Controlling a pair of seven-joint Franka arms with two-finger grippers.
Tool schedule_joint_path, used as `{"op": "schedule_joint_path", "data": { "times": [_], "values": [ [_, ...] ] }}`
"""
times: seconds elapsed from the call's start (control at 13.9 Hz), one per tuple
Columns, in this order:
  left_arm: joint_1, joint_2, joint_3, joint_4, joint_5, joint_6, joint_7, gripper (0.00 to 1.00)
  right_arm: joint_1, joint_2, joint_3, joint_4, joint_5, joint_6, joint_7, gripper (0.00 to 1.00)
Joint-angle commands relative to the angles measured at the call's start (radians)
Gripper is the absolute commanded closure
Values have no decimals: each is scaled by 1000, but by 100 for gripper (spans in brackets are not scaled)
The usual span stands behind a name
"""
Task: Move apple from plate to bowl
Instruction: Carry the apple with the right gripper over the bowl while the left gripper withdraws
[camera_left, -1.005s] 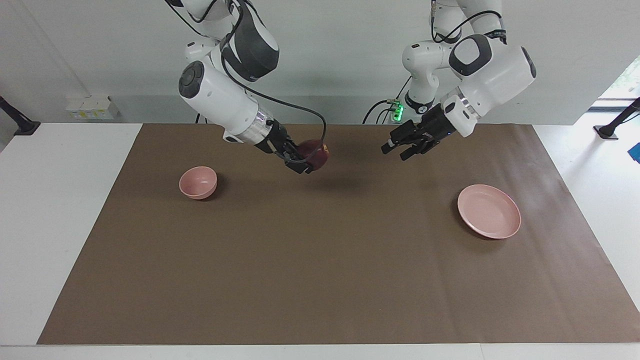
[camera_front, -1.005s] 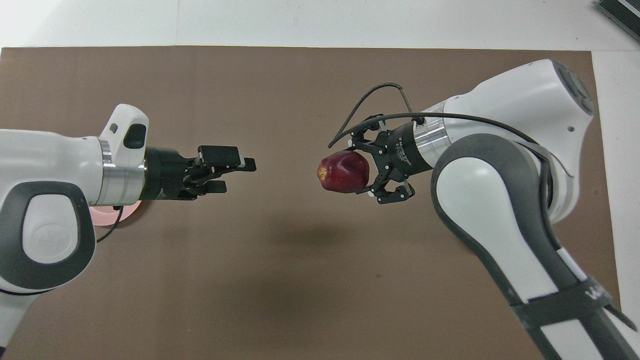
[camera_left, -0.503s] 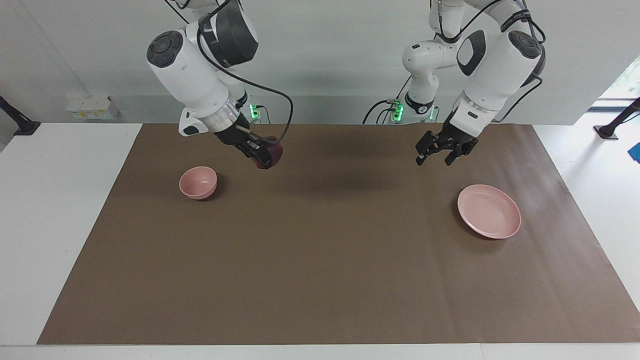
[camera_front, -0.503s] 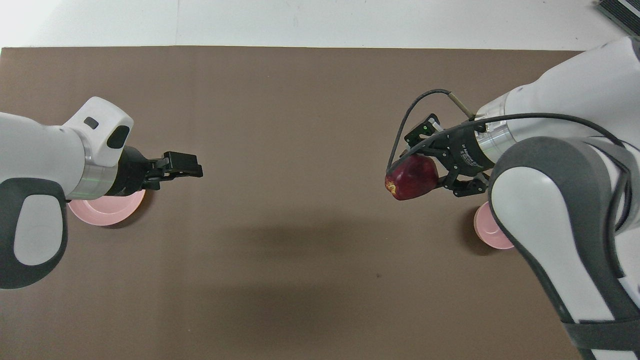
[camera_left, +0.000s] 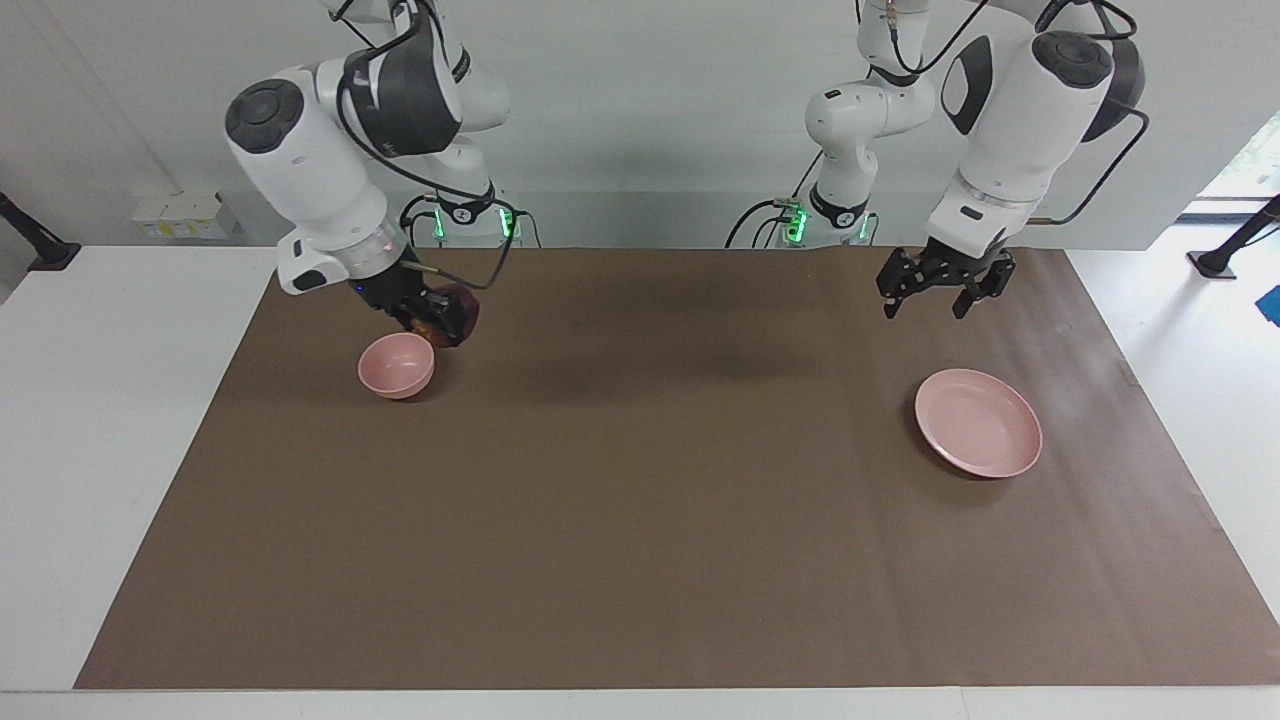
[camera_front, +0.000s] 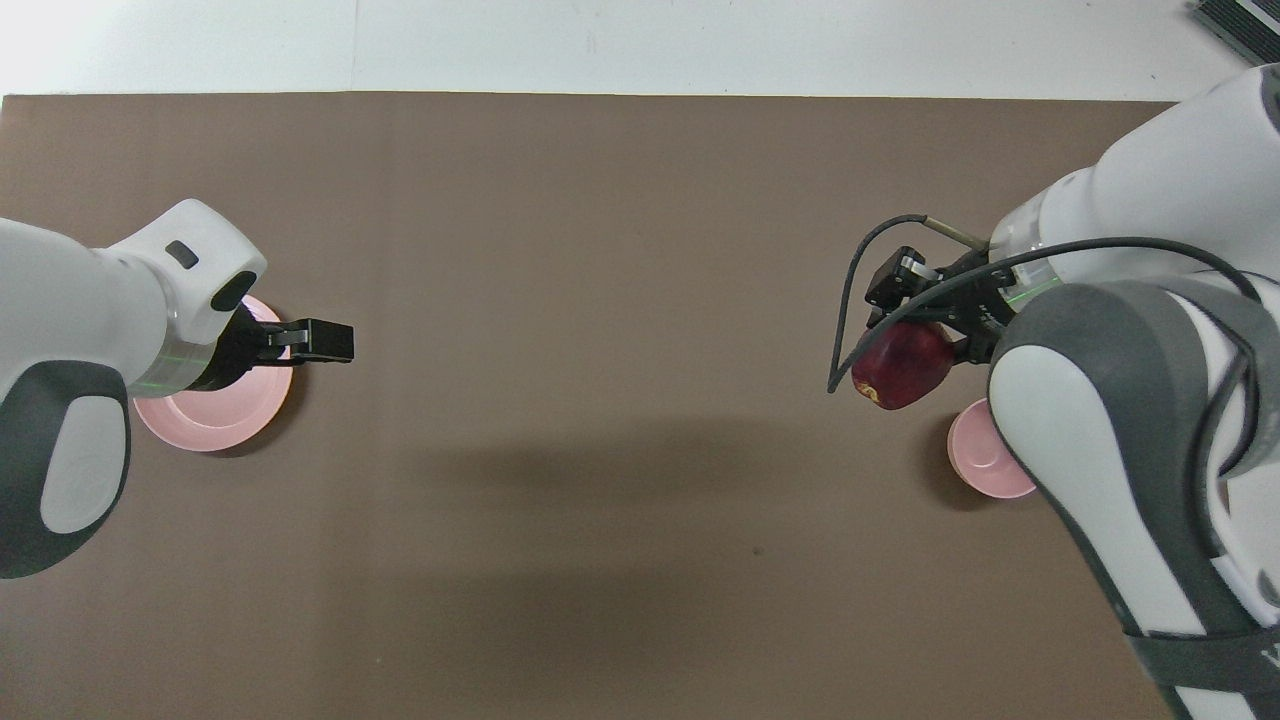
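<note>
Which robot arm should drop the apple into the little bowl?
The right one. The right gripper already holds the apple just beside the bowl. The left gripper is moving, open, up by the plate.

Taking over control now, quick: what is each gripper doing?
Right gripper: shut on the apple, up beside the bowl.
Left gripper: open, holding nothing, on the move beside the plate.

Dark maroon-red apple (camera_left: 452, 308) with yellowish patch, pale-pink bowl (camera_left: 396, 366) and plate (camera_left: 978, 423), plain brown mat (camera_left: 640, 500).
</note>
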Motion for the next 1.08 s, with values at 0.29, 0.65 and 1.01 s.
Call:
{"op": "schedule_joint_path", "data": {
  "times": [0.29,0.65,1.01],
  "values": [
    [4,26,88,259,20,-252,68,0,-142,-127,8,-395,-54,251,-300,100],
    [4,28,88,244,20,-228,66,0,-179,-120,9,-576,-54,483,-368,100],
    [7,29,89,249,15,-222,63,0,-164,-72,9,-547,-56,503,-353,7]
  ]
}}
